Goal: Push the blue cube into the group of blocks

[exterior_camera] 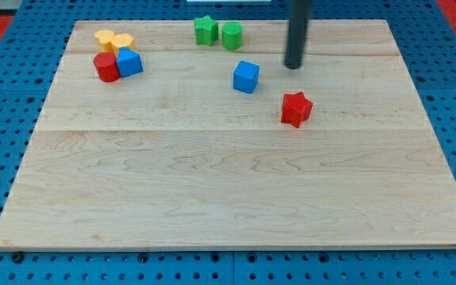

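Note:
A blue cube [245, 77] sits alone in the upper middle of the wooden board [236, 190]. My tip [294, 66] stands a little to the cube's right and slightly above it in the view, not touching it. At the upper left is a group of blocks: a red cylinder [106, 67], a second blue block [129, 62] and two yellow blocks [105, 38] [123, 41], all close together.
Two green blocks [206, 30] [231, 36] sit side by side near the view's top edge, above and left of the blue cube. A red star-shaped block [296, 109] lies below and right of the cube, under my tip.

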Available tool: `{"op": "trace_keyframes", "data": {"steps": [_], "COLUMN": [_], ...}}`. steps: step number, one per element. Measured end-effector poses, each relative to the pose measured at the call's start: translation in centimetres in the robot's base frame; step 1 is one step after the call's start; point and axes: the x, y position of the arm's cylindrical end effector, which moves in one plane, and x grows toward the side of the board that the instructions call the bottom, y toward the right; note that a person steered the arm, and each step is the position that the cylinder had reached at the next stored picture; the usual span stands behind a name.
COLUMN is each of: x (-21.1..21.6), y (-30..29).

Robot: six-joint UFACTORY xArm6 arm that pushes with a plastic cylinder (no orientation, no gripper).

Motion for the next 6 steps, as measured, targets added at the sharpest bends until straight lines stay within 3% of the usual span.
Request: {"op": "trace_keyframes", "data": {"steps": [3,4,5,6], "x": [2.7,1.2,0.6,-0.4], "y": [-19.4,-24.8,-21.6,-9.6]}}
